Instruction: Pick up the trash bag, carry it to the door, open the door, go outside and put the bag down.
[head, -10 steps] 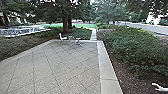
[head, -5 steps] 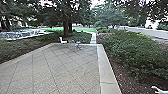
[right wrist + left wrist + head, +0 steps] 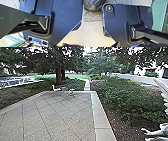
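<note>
I am outside, by a big flat patio [image 3: 53, 114] with lines making diamond shapes on it. The trash bag [image 3: 93, 5] is low down, close to my wide dark base plate [image 3: 117, 18], with the patio's pebbly ground around it. The bag is dark, thin and crinkly. I can't tell if it sits on the patio or hangs just over it.

I can't tell if my left gripper is clenched on the bag or has let go. I can't tell about my right gripper either. If I do have the bag, I think keeping it low and close is good, because then it would swing less. But it could rub on the patio or catch on my base, and thin plastic may rip. A soft, slow touch would suit it best.

A white chair [image 3: 56, 89] is at the far end of the patio, well apart from me. A pale border [image 3: 101, 122] runs along the patio's right side, and past that is a bushy green hedge [image 3: 130, 97].

Since I am out here, I judge that the door part is done. What matters now is the bag being down safely on flat ground.
</note>
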